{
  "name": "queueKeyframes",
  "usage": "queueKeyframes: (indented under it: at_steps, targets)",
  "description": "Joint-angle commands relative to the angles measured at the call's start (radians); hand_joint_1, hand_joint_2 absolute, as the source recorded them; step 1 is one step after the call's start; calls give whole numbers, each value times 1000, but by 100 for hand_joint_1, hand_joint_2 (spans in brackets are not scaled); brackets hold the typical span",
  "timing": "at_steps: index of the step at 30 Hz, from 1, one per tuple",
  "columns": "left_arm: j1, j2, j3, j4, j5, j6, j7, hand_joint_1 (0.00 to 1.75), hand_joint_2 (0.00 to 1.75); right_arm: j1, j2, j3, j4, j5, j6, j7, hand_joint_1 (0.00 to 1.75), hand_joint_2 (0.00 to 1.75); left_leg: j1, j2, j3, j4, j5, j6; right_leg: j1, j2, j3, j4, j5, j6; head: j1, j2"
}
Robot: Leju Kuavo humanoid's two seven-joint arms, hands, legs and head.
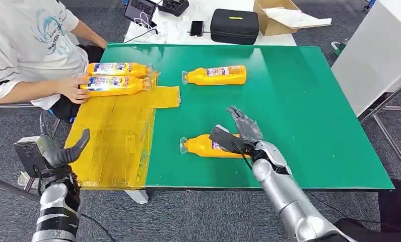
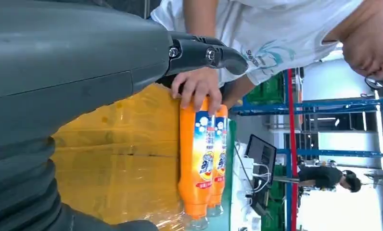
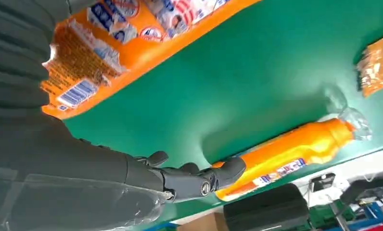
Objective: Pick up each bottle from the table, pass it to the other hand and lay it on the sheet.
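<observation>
Near bottle: an orange bottle point(image 1: 208, 146) lies on its side on the green worktop point(image 1: 299, 111), clear cap end pointing toward the yellow sheet point(image 1: 113, 146), near the front edge.
Right hand: the right hand point(image 1: 241, 133) is at the base end of this bottle, fingers point(image 1: 239, 117) spread and reaching past it, thumb over the label; no firm grip shows, so I judge it open and about to take hold.
Far bottle: a second orange bottle point(image 1: 216, 75) lies on the worktop farther back, cap toward the sheet, well apart from the hand.
Laid bottles: two bottles point(image 1: 115, 78) lie side by side, touching, at the far end of the sheet; a person's hand point(image 1: 73, 88) rests on their base ends.
Left hand: the left hand point(image 1: 62, 151) hangs off the worktop's front left corner, holding nothing; fingers point(image 2: 204, 53) extended and close together.
Handling: the bottles look like stiff, smooth plastic, probably full and moderately heavy; lying down they may roll. The glossy label could be slippery, so the mid-body is the best hold, leaving one end free for the other hand.
Containers: a black case point(image 1: 234, 25) sits shut; an open cardboard box point(image 1: 274, 17) holds white sheets.
</observation>
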Motion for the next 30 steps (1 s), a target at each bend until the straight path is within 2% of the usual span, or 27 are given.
queueKeyframes:
  at_steps: [1,2,10,20,22,23,26,30]
  targets:
    - [-20,-6,7,48,-5,2,2,0,175,-65,-19,23,115,-2,10,1,0,175,0,3,9,-1,-3,2,1,0,9,-2,-2,-3,0,0]
    - [-20,-6,7,48,-5,2,2,0,175,-65,-19,23,115,-2,10,1,0,175,0,1,3,0,-1,1,0,0,3,-1,-1,-1,0,0]
    - [-22,-4,3,53,-10,-1,2,0,175,-67,-20,23,118,-7,15,-1,0,175,0,1,3,0,-1,1,1,0,3,0,-1,-1,0,0]
    - [-94,8,-34,198,-34,6,2,0,175,-171,-25,126,314,-71,189,-65,0,175,0,0,2,0,0,1,0,-1,3,0,-1,-1,0,0]
    - [-106,10,-42,216,-37,9,2,0,175,-190,-29,155,341,-88,247,-91,0,175,0,1,4,0,-1,1,1,-1,4,0,-1,-2,0,0]
    - [-116,9,-49,229,-34,-6,2,0,175,-208,-34,189,361,-101,333,-137,0,175,0,1,2,0,-1,1,0,0,2,0,-1,-1,0,0]
    - [-134,4,-78,233,-33,14,2,0,175,-247,-32,248,397,-130,344,-157,0,175,0,1,2,0,-1,1,0,-1,2,1,-1,-2,0,0]
    - [-136,4,-106,220,-30,17,2,0,175,-245,-41,288,393,-167,362,-174,0,175,0,0,1,0,0,1,1,-2,2,0,-1,-1,0,0]
